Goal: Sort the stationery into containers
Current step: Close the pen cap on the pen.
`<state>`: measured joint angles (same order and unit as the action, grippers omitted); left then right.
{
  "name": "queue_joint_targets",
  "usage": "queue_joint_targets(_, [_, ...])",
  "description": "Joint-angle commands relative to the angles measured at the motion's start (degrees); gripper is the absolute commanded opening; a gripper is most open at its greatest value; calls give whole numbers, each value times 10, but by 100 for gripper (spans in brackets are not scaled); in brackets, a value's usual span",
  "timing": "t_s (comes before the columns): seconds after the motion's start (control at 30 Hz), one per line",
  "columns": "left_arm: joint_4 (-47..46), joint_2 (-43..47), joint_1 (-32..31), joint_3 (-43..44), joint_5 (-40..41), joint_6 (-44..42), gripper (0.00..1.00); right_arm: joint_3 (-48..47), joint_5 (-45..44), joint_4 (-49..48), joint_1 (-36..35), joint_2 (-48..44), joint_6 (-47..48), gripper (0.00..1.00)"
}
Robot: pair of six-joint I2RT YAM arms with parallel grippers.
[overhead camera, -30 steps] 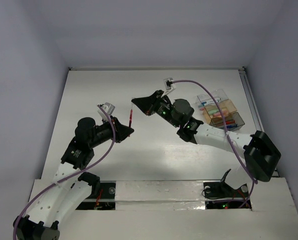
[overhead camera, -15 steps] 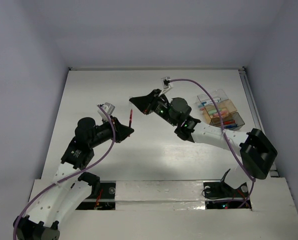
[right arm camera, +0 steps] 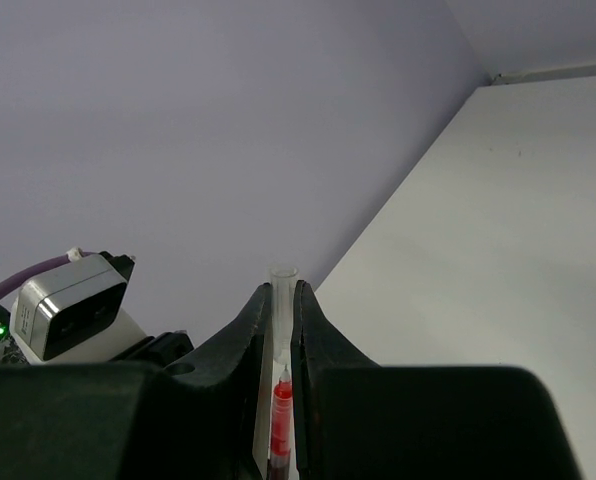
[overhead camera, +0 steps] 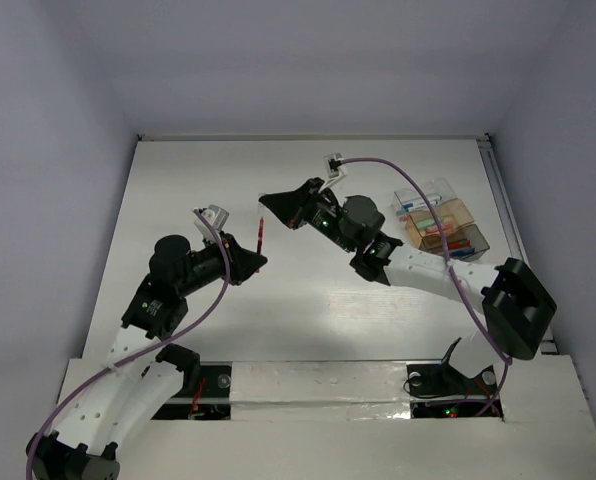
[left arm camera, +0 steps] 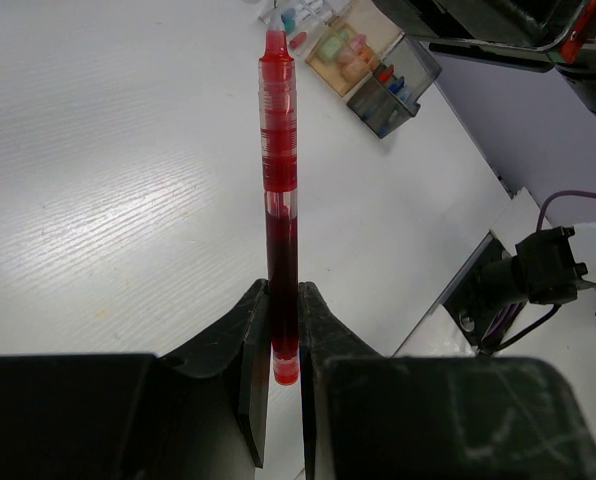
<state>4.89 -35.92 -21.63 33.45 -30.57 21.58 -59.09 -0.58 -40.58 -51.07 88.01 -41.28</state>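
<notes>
The left gripper [left arm camera: 283, 292] is pressed together on the lower end of the red pen [left arm camera: 280, 200]. Most of the barrel sticks out past its fingertips, lifted off the tabletop [overhead camera: 318, 310]. Gripping so near the end looks deliberate. It leaves nearly the whole length free, either for the other arm to take or to be lowered lengthwise into a box.

The right gripper [right arm camera: 278, 292] sits just beyond the pen's free end, pointing back toward the left gripper. Its fingers are drawn close around a thin clear tube [right arm camera: 281, 278] with something red lower in the gap. Whether that tube is a cap, a refill or part of the same pen cannot be told. Whether it touches the red pen cannot be told either.

The containers [left arm camera: 410, 98] lie well off to the right gripper's rear, on the far-right side of the tabletop. Several coloured pieces are already inside them.

The two grippers meet in mid-air in the middle, which reads as a hand-over. The left arm seems too far from the boxes, while the right arm has only to swing back to them. For that, the right gripper would need a firm hold on the pen before the left lets go, or the pen could drop to the tabletop below them.
</notes>
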Motion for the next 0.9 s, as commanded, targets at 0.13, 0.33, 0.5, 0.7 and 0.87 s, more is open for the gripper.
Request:
queue_joint_targets(0.13, [-28, 7, 3, 1, 2, 1, 0, 8, 1, -31, -4, -25, 1, 0])
queue_joint_targets(0.33, [-28, 10, 3, 1, 4, 1, 0, 13, 21, -30, -10, -19, -5, 0])
queue_joint_targets(0.5, [-28, 11, 8, 1, 4, 1, 0, 16, 27, -31, -10, -11, -8, 0])
queue_joint_targets(0.7, [-26, 15, 8, 1, 9, 1, 0, 28, 27, -41, -32, -13, -11, 0])
queue_joint_targets(0.87, [-27, 20, 8, 1, 11, 1, 0, 49, 28, -50, -40, -10, -26, 0])
